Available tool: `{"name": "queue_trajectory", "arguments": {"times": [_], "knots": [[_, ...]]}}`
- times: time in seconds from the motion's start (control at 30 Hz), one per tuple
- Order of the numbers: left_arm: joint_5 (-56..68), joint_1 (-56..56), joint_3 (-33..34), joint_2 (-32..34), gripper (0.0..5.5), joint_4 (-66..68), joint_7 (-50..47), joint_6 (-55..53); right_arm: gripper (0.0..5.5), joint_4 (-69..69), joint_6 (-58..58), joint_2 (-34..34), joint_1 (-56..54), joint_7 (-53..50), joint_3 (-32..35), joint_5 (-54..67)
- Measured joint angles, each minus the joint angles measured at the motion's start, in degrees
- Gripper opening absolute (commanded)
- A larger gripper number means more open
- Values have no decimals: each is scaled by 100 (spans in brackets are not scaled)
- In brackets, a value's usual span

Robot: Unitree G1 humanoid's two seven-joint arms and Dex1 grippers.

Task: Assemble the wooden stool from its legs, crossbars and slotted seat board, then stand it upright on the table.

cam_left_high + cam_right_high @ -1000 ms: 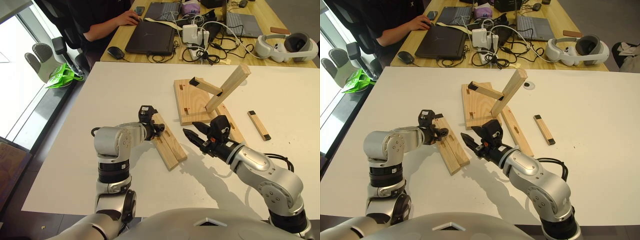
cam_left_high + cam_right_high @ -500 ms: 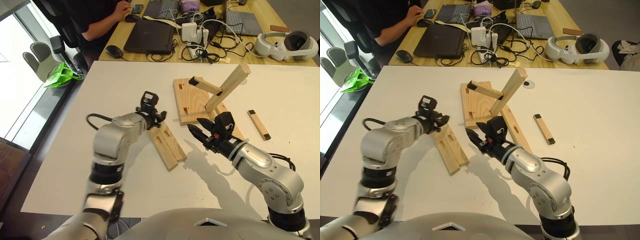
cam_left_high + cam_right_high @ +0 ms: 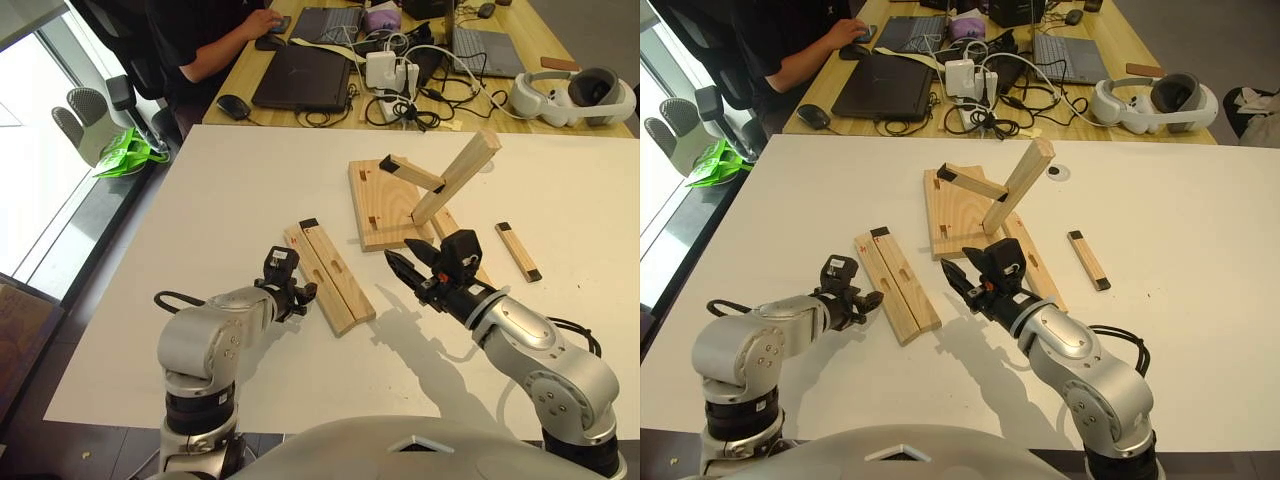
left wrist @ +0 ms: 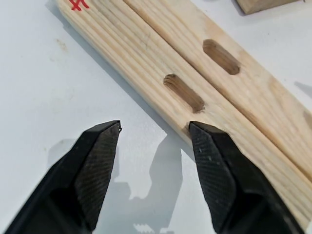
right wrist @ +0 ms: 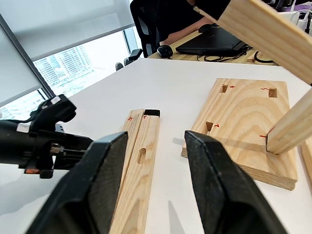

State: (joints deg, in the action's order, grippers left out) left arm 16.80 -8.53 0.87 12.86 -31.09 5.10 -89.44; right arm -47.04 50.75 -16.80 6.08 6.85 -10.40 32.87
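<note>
Two slotted legs (image 3: 328, 277) lie side by side on the white table. My left gripper (image 3: 300, 297) is low beside their left edge and stands open (image 4: 155, 126); one fingertip (image 4: 202, 139) is at the edge of the nearer leg (image 4: 161, 68). My right gripper (image 3: 403, 265) hovers open to the right of the pair (image 5: 141, 165), with nothing between its fingers. Behind it lies the seat board (image 3: 385, 205), with one leg (image 3: 458, 172) standing tilted in it and a crossbar (image 3: 410, 170) sticking out of that leg. Another leg (image 3: 448, 225) lies by the board.
A short crossbar (image 3: 517, 250) lies on the table to the right. Behind the white table is a desk with laptops (image 3: 300, 75), cables and a headset (image 3: 575, 92); a person sits there. The table's near and left parts are bare.
My left gripper has drawn back from the far end of the two legs to their near left side. The right gripper has shifted slightly right and away.
</note>
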Motion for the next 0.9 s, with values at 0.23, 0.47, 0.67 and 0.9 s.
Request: {"name": "queue_trajectory", "arguments": {"times": [0.23,0.47,0.67,0.9], "knots": [[-234,-813,-289,183,259,1861,277,1502,216,193,-26,23,-155,132,-102,-96],[-491,-1142,-675,380,259,2639,524,2408,216,361,-226,71,-156,166,-231,-287],[-348,-810,-101,214,259,2095,456,1518,216,628,-282,1,-23,362,-437,-439],[-346,-964,723,-623,259,995,-122,962,236,1352,-500,281,-545,328,-1025,-1144]]}}
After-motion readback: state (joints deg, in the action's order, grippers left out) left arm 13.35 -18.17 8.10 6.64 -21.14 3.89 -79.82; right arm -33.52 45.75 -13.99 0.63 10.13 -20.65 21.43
